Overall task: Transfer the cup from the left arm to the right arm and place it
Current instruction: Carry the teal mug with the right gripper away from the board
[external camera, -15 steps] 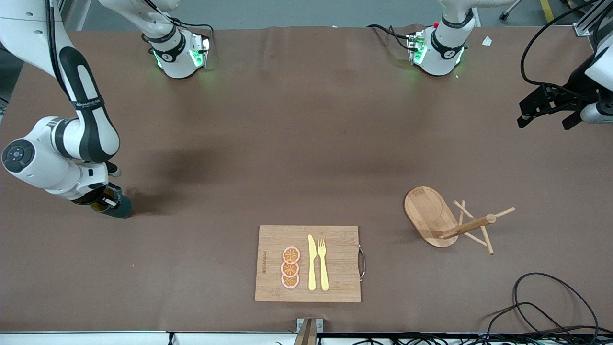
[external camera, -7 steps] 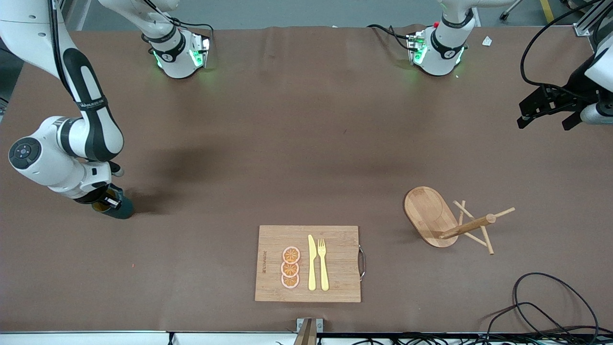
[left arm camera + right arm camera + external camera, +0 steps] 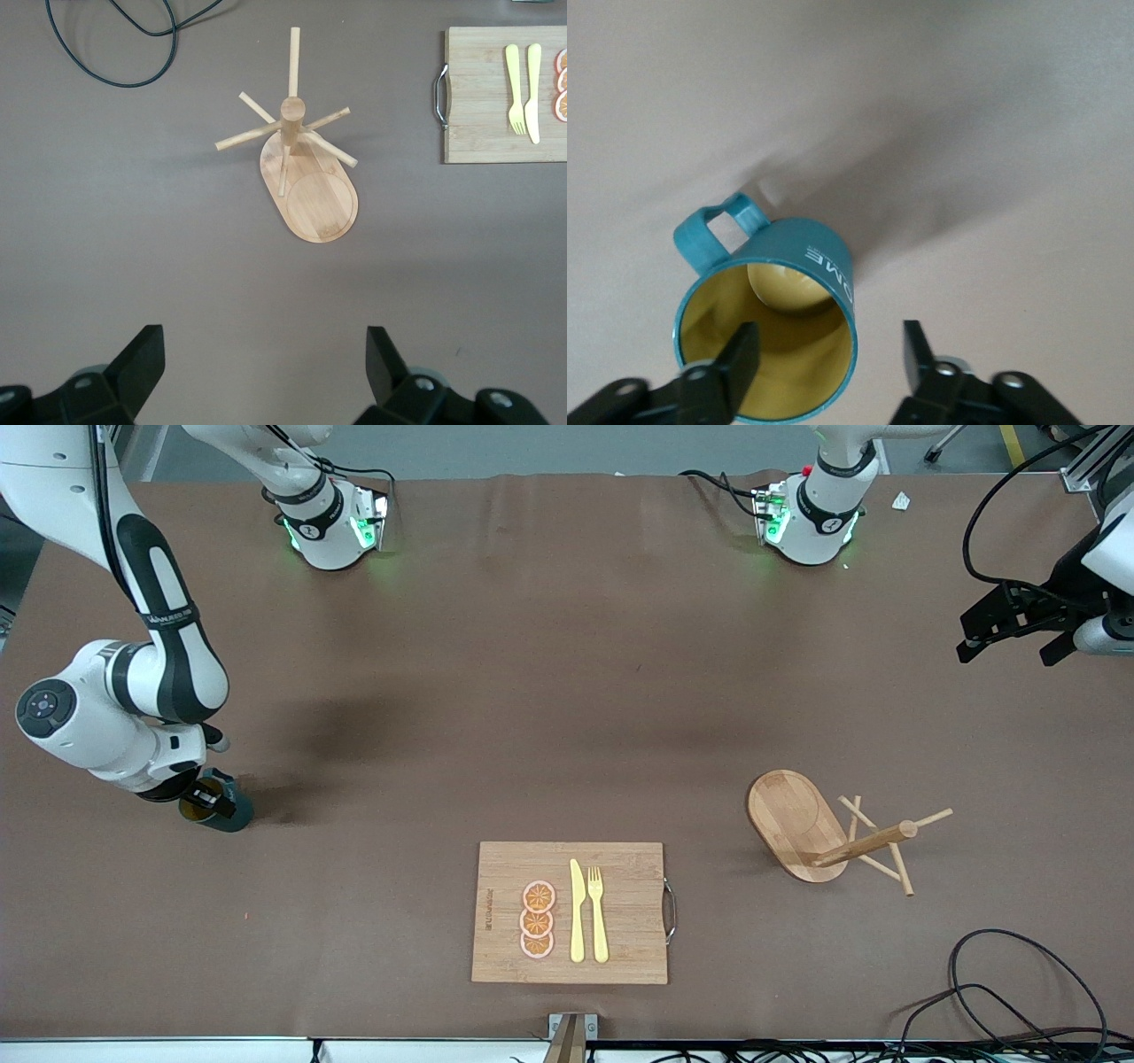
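Your right gripper (image 3: pixel 828 359) has its jaws spread apart, with one finger (image 3: pixel 731 359) dipping inside the mouth of the cup (image 3: pixel 769 319) and the other finger just outside its wall. So the cup's wall sits between the jaws, but the jaws are not squeezing it, as far as you can see. The cup stands on the surface (image 3: pixel 532 691) right under these jaws, at the right arm's end, and it looks upright or close to it. Its yellow inside faces up at the wrist camera, and its handle (image 3: pixel 718 221) sticks out to the side, away from the jaws.

This is the one thing to watch: the cup is straight below the right jaws, so I think the next move is just to go up and away. Lift straight, so the inner finger does not catch the rim and tip the cup.

Your left gripper (image 3: pixel 266 367) waits high over the left arm's end, jaws wide open and holding nothing. It is well apart from the cup. Below it you can see the wooden mug rack (image 3: pixel 301 173) and the cutting board (image 3: pixel 500 93) with a knife and fork.
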`<action>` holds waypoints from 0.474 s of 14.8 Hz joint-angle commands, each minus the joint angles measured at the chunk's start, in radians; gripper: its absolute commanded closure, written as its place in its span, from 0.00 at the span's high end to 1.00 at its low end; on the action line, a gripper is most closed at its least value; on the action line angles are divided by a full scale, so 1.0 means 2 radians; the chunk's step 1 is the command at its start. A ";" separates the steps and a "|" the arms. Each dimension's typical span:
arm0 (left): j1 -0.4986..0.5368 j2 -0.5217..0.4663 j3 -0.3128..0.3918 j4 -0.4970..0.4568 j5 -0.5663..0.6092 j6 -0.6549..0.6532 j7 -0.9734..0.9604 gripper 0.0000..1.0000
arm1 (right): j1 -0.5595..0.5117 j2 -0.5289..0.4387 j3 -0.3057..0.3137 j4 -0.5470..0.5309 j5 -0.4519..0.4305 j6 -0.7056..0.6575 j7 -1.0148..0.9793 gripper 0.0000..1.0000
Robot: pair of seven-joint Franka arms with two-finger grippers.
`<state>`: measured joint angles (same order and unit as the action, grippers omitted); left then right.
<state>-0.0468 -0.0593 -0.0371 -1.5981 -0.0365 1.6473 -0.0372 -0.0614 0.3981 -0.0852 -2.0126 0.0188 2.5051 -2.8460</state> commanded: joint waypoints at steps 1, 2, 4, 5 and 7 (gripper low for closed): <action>0.001 0.005 -0.001 0.011 0.004 -0.001 0.011 1.00 | -0.011 -0.020 -0.001 -0.011 0.043 -0.018 -0.135 1.00; 0.001 0.005 -0.001 0.011 0.004 -0.001 0.011 1.00 | -0.011 -0.026 -0.001 -0.011 0.043 -0.024 -0.115 1.00; 0.001 0.005 -0.001 0.011 0.004 -0.001 0.011 1.00 | -0.009 -0.033 -0.001 -0.009 0.043 -0.027 -0.053 1.00; 0.001 0.006 0.000 0.011 0.004 -0.001 0.011 1.00 | -0.008 -0.036 0.000 -0.009 0.043 -0.028 -0.028 1.00; 0.001 0.006 0.000 0.011 0.004 -0.001 0.006 1.00 | 0.004 -0.041 0.000 -0.008 0.043 -0.029 0.041 1.00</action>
<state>-0.0468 -0.0591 -0.0370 -1.5981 -0.0365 1.6477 -0.0372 -0.0606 0.3541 -0.0878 -2.0078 0.0624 2.4593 -2.7320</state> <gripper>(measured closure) 0.000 0.000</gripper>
